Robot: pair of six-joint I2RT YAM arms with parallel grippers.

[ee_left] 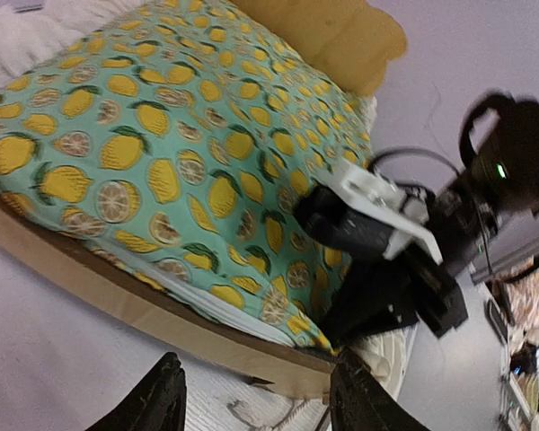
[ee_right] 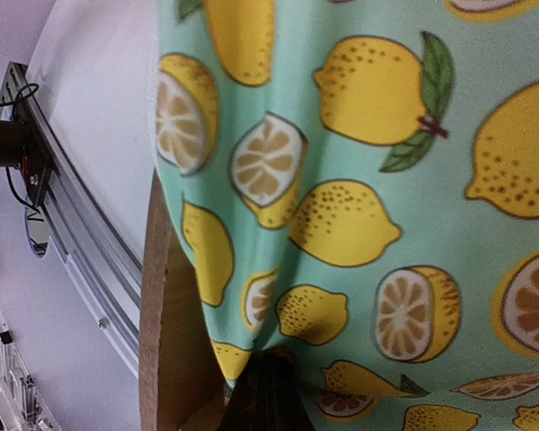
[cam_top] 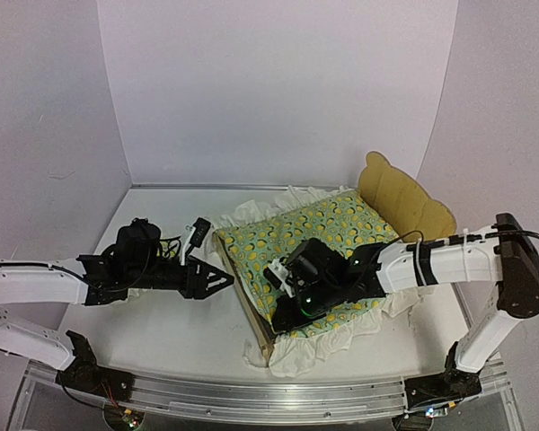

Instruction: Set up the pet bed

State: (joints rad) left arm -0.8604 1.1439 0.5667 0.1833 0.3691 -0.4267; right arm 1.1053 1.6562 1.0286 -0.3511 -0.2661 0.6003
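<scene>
In the top view you would have found the pet bed (cam_top: 404,193) right of centre, headboard toward the upper right, covered by the lemon-print quilt (cam_top: 341,224); the left gripper (cam_top: 223,281) stood just left of the bed's side rail, jaws parted, holding nothing; the right gripper (cam_top: 285,314) sat closed at the quilt's lower edge above the rail; you could not tell whether it pinched fabric.

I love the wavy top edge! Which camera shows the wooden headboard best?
The top external view: the headboard stands clear behind the quilt, wavy top edge included. The left wrist view catches only part, cut off at the top edge. The right wrist view shows none of it, only quilt and a side rail.
</scene>
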